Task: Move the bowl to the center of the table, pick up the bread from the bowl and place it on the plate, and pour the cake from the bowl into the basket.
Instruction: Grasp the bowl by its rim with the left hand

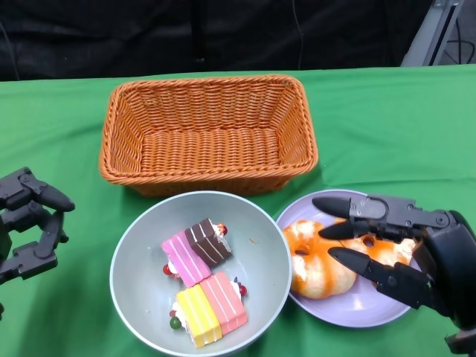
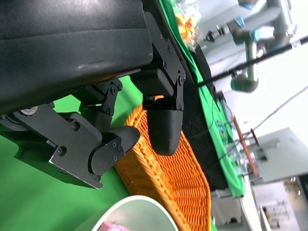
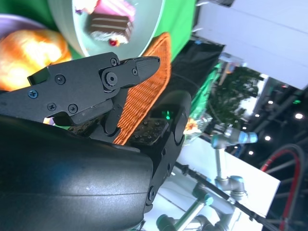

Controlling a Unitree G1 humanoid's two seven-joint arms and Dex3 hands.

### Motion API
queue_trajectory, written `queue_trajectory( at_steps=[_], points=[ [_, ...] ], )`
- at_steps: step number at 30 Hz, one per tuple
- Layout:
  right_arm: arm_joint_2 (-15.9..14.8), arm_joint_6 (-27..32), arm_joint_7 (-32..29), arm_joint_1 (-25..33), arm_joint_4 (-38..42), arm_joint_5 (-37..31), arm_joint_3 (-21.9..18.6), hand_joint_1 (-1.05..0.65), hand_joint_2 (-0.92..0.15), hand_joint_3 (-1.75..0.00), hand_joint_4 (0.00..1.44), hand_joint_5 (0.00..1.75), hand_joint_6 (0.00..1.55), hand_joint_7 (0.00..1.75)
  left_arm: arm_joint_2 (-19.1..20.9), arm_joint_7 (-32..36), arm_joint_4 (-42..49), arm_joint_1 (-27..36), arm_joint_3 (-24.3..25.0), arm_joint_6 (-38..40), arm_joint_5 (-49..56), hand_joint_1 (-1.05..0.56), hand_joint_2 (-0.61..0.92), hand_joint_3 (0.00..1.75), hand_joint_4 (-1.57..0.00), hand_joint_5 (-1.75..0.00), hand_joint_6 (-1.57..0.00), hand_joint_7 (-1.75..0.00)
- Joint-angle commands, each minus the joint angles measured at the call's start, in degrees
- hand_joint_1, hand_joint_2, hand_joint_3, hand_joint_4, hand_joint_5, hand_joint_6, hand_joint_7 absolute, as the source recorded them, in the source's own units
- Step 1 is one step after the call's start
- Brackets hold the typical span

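A grey bowl (image 1: 141, 245) sits at the front middle of the green table, holding four cake slices (image 1: 204, 279): two pink, one chocolate, one yellow. Right beside it, a lilac plate (image 1: 357, 312) carries the glazed bread (image 1: 316, 260). My right hand (image 1: 394, 245) hovers over the plate with fingers spread above the bread, holding nothing. My left hand (image 1: 30, 223) stays at the left edge, apart from the bowl, fingers curled loosely and empty. The orange wicker basket (image 1: 208, 134) stands behind the bowl. In the right wrist view the bowl (image 3: 154, 29), bread (image 3: 29, 48) and basket (image 3: 144, 91) show past the fingers.
Green cloth covers the table (image 1: 401, 126), bare to the right and left of the basket. A black backdrop stands behind the far edge. In the left wrist view the basket (image 2: 173, 178) and the bowl's rim (image 2: 130, 204) lie beyond my fingers.
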Motion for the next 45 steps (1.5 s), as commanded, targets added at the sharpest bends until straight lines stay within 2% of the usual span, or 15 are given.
queue_trajectory(
  at_steps=[1, 2, 4, 9, 10, 11, 13, 16, 17, 21, 23, 27, 31, 37, 45],
  points=[
    [0.8, -3.4, 0.4, 0.5, 1.8, 1.9, 0.0, -0.22, -0.91, -0.21, 0.76, 1.15, 1.01, 0.46, 2.1, -1.7, -1.3, 0.7, -0.4, -1.2, 0.3, -0.03, 0.72, 0.64, -0.78, -1.3, -0.84, -0.86],
    [1.0, -3.9, 0.4, 0.5, 2.1, 2.1, 0.0, -0.23, -0.91, -0.22, 0.74, 1.21, 0.94, 0.64, 2.2, -1.9, -1.6, 0.9, -0.5, -1.2, 0.4, -0.04, 0.73, 0.58, -0.78, -1.26, -0.85, -0.81],
    [1.2, -4.4, 0.5, 0.4, 2.5, 2.2, 0.0, -0.23, -0.9, -0.24, 0.73, 1.25, 0.87, 0.8, 2.3, -2.0, -1.9, 1.0, -0.5, -1.2, 0.3, -0.05, 0.74, 0.53, -0.78, -1.23, -0.86, -0.77],
    [1.2, -4.8, 0.5, 0.4, 2.8, 2.2, 0.0, -0.23, -0.9, -0.24, 0.73, 1.26, 0.84, 0.86, 2.3, -2.0, -2.0, 1.1, -0.6, -1.1, 0.3, -0.05, 0.75, 0.5, -0.79, -1.22, -0.87, -0.74],
    [1.7, -4.4, 0.5, 0.3, 2.9, 3.1, 0.1, -0.23, -0.9, -0.24, 0.73, 1.26, 0.83, 0.87, 5.6, -7.3, -5.7, 2.5, -2.7, -1.6, 0.4, -0.05, 0.75, 0.5, -0.79, -1.22, -0.88, -0.74],
    [2.0, -4.2, 0.5, 0.1, 3.1, 3.8, 0.2, -0.27, -0.89, -0.28, 0.7, 1.38, 0.79, 1.0, 8.3, -11.5, -8.7, 3.7, -4.4, -2.1, 0.5, -0.31, 0.81, 0.3, -0.49, -0.81, -0.61, -0.45],
    [2.5, -3.9, 0.6, 0.0, 3.4, 4.5, 0.2, -0.3, -0.86, -0.33, 0.69, 1.45, 0.73, 1.12, 11.3, -16.4, -12.4, 5.2, -6.1, -2.0, 0.2, -0.46, 0.9, 0.08, -0.47, -0.3, -0.54, -0.12],
    [2.8, -3.6, 0.9, -0.1, 3.6, 5.1, 0.1, -0.31, -0.84, -0.36, 0.68, 1.47, 0.72, 1.16, 13.6, -19.4, -15.6, 6.2, -7.2, -2.6, 0.3, -0.51, 0.89, 0.01, -0.45, -0.13, -0.51, -0.03],
    [2.9, -3.4, 1.0, -0.2, 3.6, 5.2, 0.0, -0.32, -0.84, -0.36, 0.68, 1.47, 0.72, 1.16, 14.2, -20.1, -16.4, 6.5, -7.5, -2.8, 0.4, -0.52, 0.88, 0.01, -0.44, -0.11, -0.51, -0.02],
    [3.2, -2.1, 0.9, -0.5, 3.9, 5.1, 0.0, -0.29, -0.82, -0.38, 0.69, 1.47, 0.71, 1.15, 17.3, -22.2, -19.2, 7.6, -9.3, -17.4, 3.7, -0.58, 0.82, 0.0, -0.49, -0.1, -0.53, -0.02],
    [3.3, -1.9, 0.9, -0.5, 4.0, 5.2, -0.1, -0.27, -0.81, -0.4, 0.7, 1.47, 0.72, 1.13, 16.1, -20.8, -17.1, 7.1, -9.2, -25.2, 3.6, -0.52, 0.78, 0.0, -0.71, -0.16, -0.69, -0.06],
    [3.4, -2.1, 1.1, -0.9, 4.7, 5.3, -0.2, -0.25, -0.8, -0.42, 0.71, 1.48, 0.73, 1.11, 16.0, -19.0, -11.9, 5.8, -9.4, -37.0, 6.2, -0.5, 0.77, 0.0, -0.91, -0.18, -0.85, -0.07],
    [3.4, -2.3, 1.0, -1.2, 5.2, 5.1, -0.4, -0.26, -0.8, -0.43, 0.7, 1.48, 0.74, 1.11, 16.8, -17.7, -7.7, 4.4, -9.7, -42.5, 10.1, -0.51, 0.76, 0.0, -0.93, -0.15, -0.89, -0.06],
    [3.4, -3.0, 1.2, -1.5, 6.1, 5.4, -0.5, -0.26, -0.79, -0.44, 0.71, 1.47, 0.74, 1.1, 15.1, -14.4, -2.6, 1.9, -6.2, -50.1, 18.1, -0.48, 0.77, 0.0, -0.97, -0.1, -0.9, -0.03],
    [3.6, -3.1, 0.8, -0.7, 4.9, 4.7, -0.1, -0.26, -0.78, -0.47, 0.7, 1.46, 0.74, 1.09, 9.1, -10.6, -3.6, 0.9, 2.8, -52.5, 33.1, -0.39, 0.75, 0.0, -1.02, -0.07, -0.95, -0.03]
  ],
)
